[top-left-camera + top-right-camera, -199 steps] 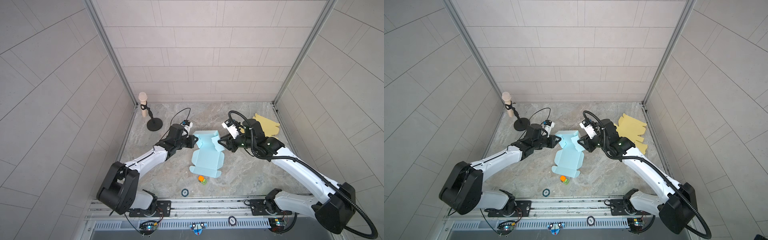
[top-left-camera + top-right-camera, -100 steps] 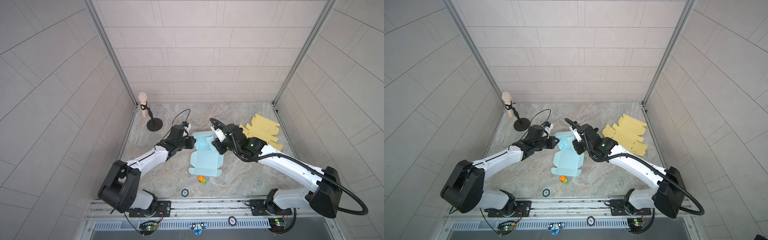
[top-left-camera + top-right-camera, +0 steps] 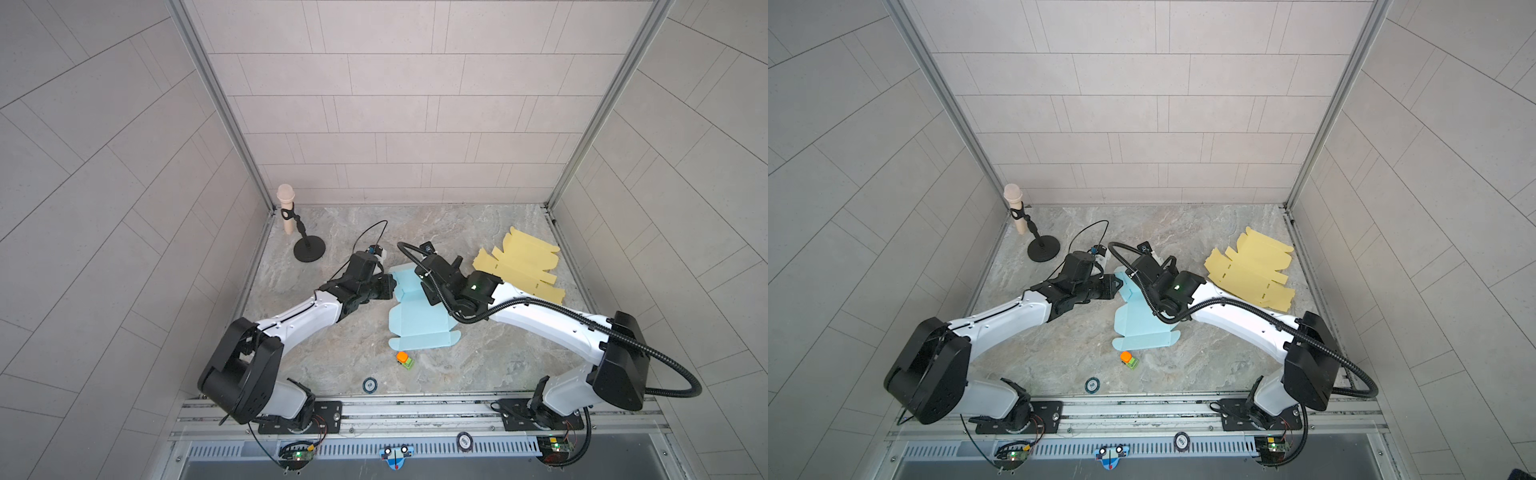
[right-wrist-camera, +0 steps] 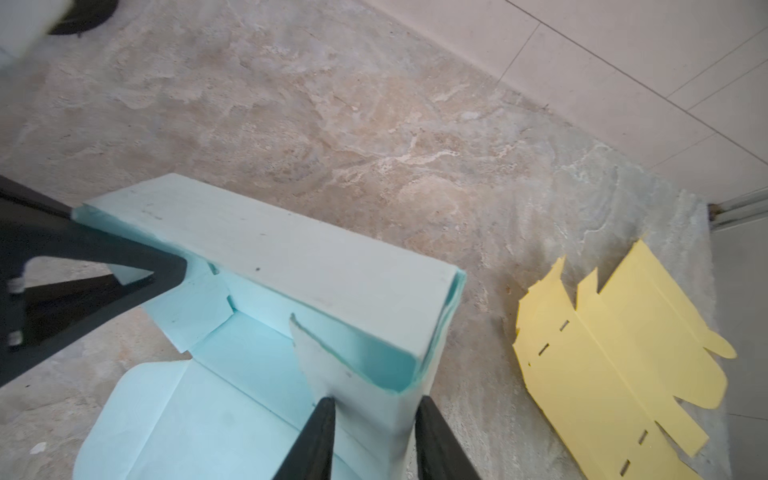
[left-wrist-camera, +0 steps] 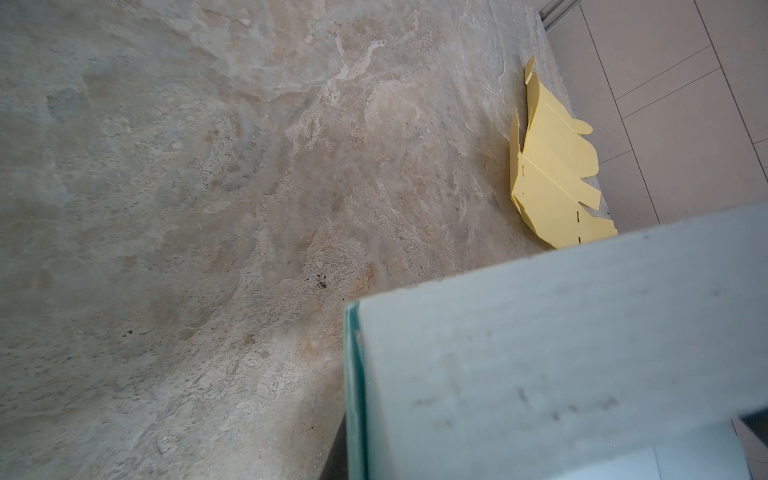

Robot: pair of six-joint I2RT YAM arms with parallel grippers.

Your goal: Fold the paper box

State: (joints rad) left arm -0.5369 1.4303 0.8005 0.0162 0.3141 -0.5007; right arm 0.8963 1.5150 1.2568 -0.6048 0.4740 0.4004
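At the middle of the stone counter [image 3: 478, 232], the light-blue paper box [image 3: 415, 328] has one wall raised, left pincer [image 3: 390, 287] pinching its end, right pincer [image 4: 374, 401] straddling a side flap, grip unclear; the rest flat.

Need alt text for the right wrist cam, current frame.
The right gripper pinches the raised corner of a half-folded blue paper box, while the left gripper grips the far end of its upright wall. A flat yellow box blank lies apart on the marble table.
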